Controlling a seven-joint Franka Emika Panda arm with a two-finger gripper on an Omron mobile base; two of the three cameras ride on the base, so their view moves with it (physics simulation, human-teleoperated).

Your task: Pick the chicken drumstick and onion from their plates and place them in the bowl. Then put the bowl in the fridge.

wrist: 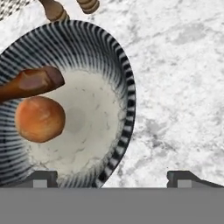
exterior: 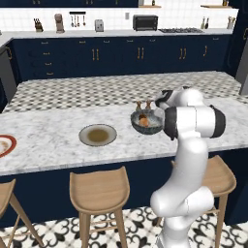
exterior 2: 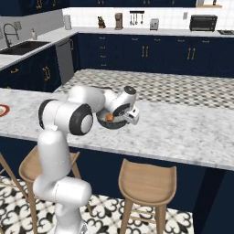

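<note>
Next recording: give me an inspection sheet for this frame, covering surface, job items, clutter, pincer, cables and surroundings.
Surface: white marbled island counter, three wooden stools below it.
Job items: onion and chicken drumstick both lie inside the bowl; grey-olive plate bare; red-rimmed plate at the counter's left edge, partly cut off.
Clutter: two small wooden shakers just behind the bowl.
Pincer: pincer open, over the bowl's rim, holding nothing.
Cables: nothing seen.
Surroundings: navy cabinets with gold handles, toaster oven and knife block on the back counter, sink at the left.
</note>
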